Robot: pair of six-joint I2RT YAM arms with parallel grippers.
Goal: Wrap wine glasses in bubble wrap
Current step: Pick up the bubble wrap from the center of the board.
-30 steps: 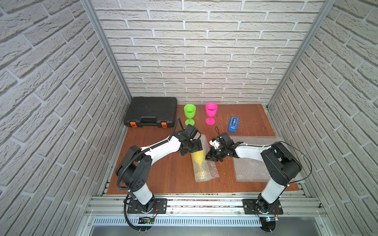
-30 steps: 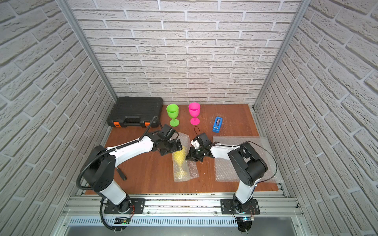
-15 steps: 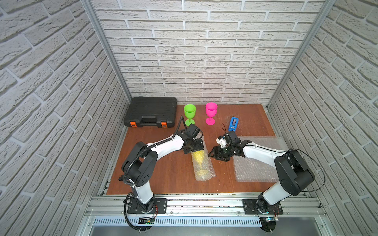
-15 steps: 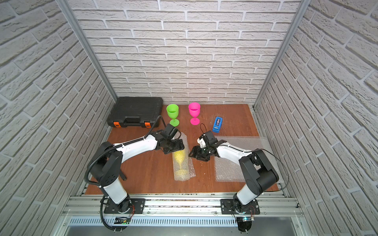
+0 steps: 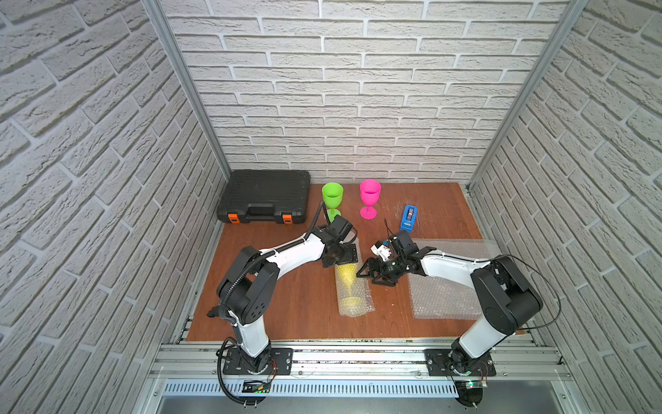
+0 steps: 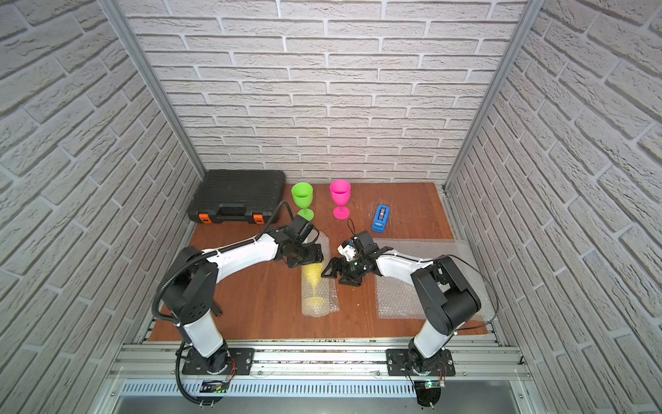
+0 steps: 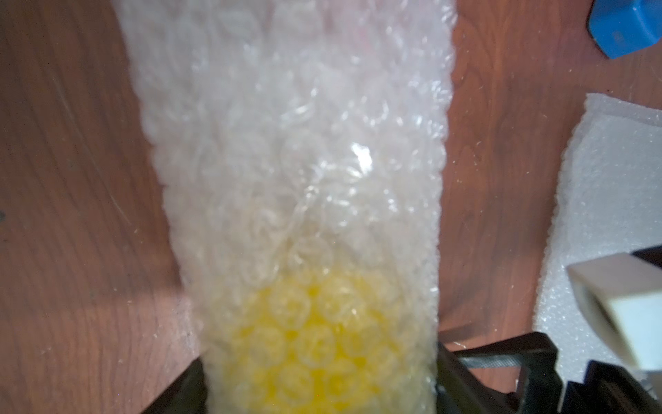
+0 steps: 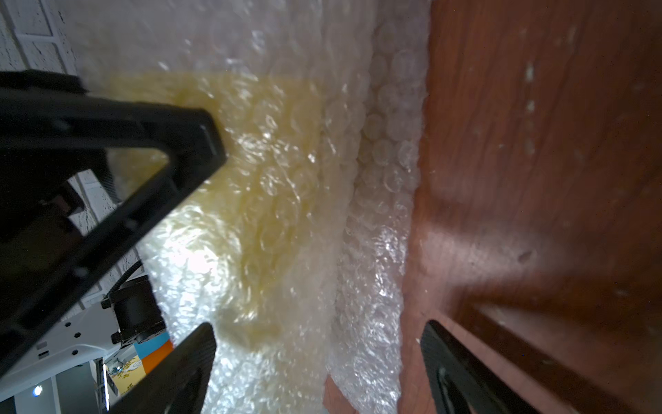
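A yellow wine glass (image 5: 346, 276) lies on its side on the table, rolled inside a sheet of bubble wrap (image 5: 353, 297). My left gripper (image 5: 342, 260) presses down over the bowl end. In the left wrist view its jaws (image 7: 318, 394) hug both sides of the wrapped bowl. My right gripper (image 5: 366, 277) hovers at the bundle's right edge, open. The loose wrap edge (image 8: 372, 251) sits between its fingers (image 8: 186, 369) ungripped. A green wine glass (image 5: 332, 195) and a pink wine glass (image 5: 369, 193) stand upright at the back. They are bare in both top views.
A second flat bubble wrap sheet (image 5: 447, 294) lies under my right arm. A blue tape dispenser (image 5: 408, 218) sits behind it. A black tool case (image 5: 265, 195) fills the back left corner. Brick walls close in the wooden table (image 5: 286, 297) on three sides.
My right gripper has opened and let go of the wrap edge, and sits just right of the bundle. My left gripper stayed on the bowl end and closed slightly.
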